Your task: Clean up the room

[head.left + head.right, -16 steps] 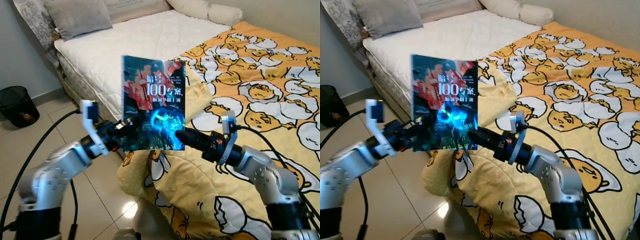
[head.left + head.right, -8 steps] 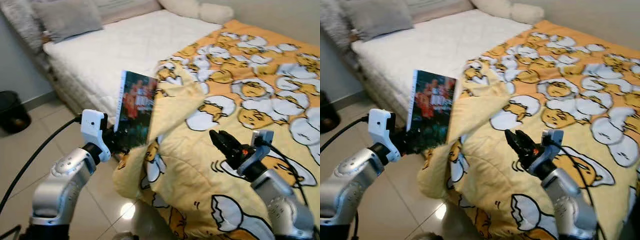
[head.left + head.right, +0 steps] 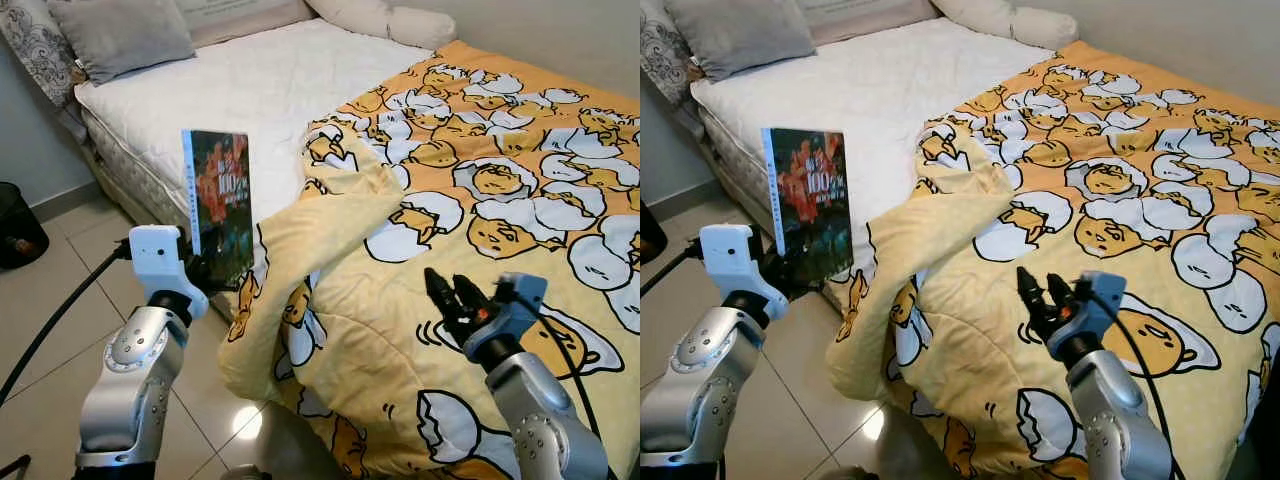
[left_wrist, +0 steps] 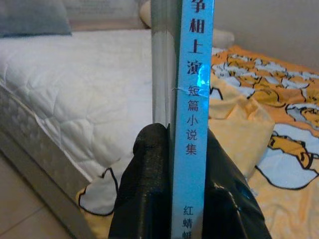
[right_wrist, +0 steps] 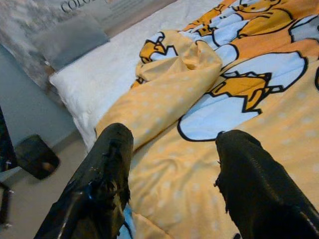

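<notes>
Book (image 3: 220, 205) held upright in left gripper (image 4: 172, 164) jaws, clamped low at spine edge; most of cover stands above jaws, over floor (image 3: 60, 300) beside bed (image 3: 250, 90).

Risk: grip low and narrow, so book may be levered out or tipped during walk or swing.

Blanket (image 3: 400, 260) hangs off bed just beyond jaws; corner may be snagged.

Right gripper (image 5: 172, 169) jaws spread wide, nothing held, above blanket; cable (image 3: 60, 320) may catch.
</notes>
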### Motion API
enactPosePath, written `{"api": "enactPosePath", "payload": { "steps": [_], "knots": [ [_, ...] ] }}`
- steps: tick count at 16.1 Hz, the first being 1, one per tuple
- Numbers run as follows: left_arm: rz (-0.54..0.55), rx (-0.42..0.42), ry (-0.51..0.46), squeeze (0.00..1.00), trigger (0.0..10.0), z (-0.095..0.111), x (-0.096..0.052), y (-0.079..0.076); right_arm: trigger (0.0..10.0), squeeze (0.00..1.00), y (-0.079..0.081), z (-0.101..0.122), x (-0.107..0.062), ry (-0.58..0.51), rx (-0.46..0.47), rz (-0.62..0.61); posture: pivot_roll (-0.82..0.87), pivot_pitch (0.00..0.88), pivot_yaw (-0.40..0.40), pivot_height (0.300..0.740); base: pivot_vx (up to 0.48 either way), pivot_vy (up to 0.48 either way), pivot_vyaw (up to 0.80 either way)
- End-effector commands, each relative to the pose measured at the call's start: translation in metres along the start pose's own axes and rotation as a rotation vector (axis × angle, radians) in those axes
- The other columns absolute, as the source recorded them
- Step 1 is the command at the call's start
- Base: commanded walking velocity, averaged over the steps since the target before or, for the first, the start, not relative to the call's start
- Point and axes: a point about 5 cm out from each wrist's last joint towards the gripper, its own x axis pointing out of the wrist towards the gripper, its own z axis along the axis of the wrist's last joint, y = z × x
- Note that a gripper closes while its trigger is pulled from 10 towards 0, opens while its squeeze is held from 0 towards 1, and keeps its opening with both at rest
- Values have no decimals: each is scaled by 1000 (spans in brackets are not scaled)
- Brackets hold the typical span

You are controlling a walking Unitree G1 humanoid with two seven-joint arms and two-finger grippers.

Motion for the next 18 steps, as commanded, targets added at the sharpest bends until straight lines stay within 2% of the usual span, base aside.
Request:
{"api": "enactPosePath", "payload": {
  "steps": [1, 2, 3, 5, 10, 11, 13, 15, 18],
  "knots": [
    [-35, 42, -8, 0, 10000, 6, -1, -4, 10000, 0, -3, 5, 0, -22, -29, -46, -77, 0, 19, 740, 0, 0, 0],
    [-41, 148, 22, 0, 10000, 0, -3, -3, 10000, 0, -6, 6, 2, -36, -7, -87, -75, 0, 16, 740, 0, 0, 0],
    [-36, 208, 50, 0, 10000, -4, -4, -2, 10000, 0, -5, 10, 8, -28, -39, -92, -70, 0, 8, 740, 0, 0, 0],
    [-27, 222, 57, 0, 10000, -6, -5, 0, 10000, 0, -4, 11, 12, -29, -48, -107, -71, 0, 3, 740, 0, 0, 0],
    [68, 186, 49, 0, 10000, -5, -9, 9, 10000, 0, -2, 15, 22, -59, -50, -148, -28, 0, -39, 740, 0, 70, -800],
    [81, 228, 44, 0, 10000, -2, -10, 12, 10000, 0, -2, 15, 25, -60, -54, -158, -14, 0, -51, 740, 0, 409, -800],
    [97, 248, 41, 0, 10000, 1, -13, 15, 10000, 0, 0, 11, 30, -40, -61, -146, -14, 0, -57, 740, 0, 409, -800],
    [77, 311, 40, 0, 10000, 2, -9, 12, 10000, 0, 1, 8, 34, -31, -66, -149, -9, 0, -52, 740, 0, 412, -800],
    [66, 332, 46, 0, 10000, 3, -8, 12, 10000, 0, 1, 4, 34, -19, -58, -162, 12, 0, -60, 740, 0, 412, -800]
  ]
}}
